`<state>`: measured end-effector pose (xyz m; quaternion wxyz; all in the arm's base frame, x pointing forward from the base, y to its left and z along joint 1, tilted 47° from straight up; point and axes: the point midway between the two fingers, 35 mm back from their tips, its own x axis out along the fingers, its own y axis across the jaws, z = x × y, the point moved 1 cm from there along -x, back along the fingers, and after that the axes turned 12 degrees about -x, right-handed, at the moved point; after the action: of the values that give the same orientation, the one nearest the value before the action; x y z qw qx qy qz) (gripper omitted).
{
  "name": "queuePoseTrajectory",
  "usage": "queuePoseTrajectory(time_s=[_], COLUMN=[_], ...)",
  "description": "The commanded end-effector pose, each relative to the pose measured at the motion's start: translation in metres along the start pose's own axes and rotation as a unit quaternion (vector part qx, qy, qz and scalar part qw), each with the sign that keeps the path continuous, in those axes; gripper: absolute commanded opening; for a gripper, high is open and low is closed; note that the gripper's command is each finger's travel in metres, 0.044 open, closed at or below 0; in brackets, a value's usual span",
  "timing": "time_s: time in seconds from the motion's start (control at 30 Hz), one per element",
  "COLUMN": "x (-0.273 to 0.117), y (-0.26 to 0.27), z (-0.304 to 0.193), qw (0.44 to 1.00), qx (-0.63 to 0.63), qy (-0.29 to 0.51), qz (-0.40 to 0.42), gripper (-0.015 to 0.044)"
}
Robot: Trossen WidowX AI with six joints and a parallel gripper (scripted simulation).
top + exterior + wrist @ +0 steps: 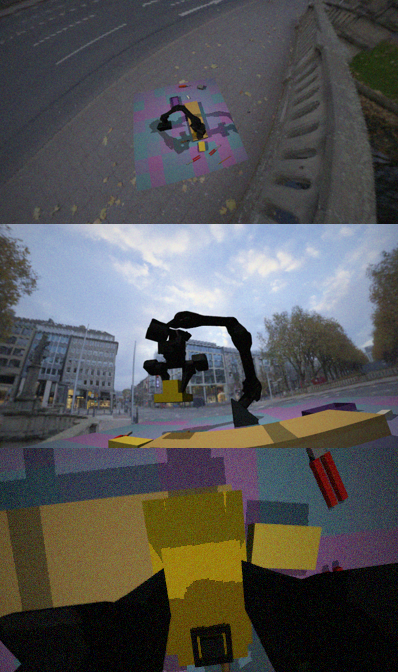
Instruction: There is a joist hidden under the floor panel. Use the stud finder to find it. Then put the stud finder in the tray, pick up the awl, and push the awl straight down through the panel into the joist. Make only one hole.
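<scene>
Frankly, awl (184, 141) hard to make out.

A flat mat of pink, teal and lilac squares (156, 167) (89, 438) (285, 478) carries the things. A long tan floor panel (191, 105) (328, 425) (100, 543) lies on it. Just beside one end sits a yellow block (201, 146) (129, 441) (286, 546). Near that are two red-handled tools (196, 158) (212, 152). A small purple tray (175, 100) (328, 407) sits near the panel's other end.
</scene>
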<state>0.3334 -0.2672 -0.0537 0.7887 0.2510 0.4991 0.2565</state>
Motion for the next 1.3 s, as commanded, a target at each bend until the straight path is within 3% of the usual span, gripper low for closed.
queuePoseTrajectory(time_s=[0.0,0.67,1.27], x=[-0.002,0.0,0.006], y=[0.008,0.136,0.265], z=[0.007,0.077,0.097], qw=[1.0,0.985,0.95], qx=[-0.014,-0.169,-0.309], qy=[0.003,0.012,0.011], qz=[-0.001,0.009,0.034], gripper=[0.0,0.0,0.0])
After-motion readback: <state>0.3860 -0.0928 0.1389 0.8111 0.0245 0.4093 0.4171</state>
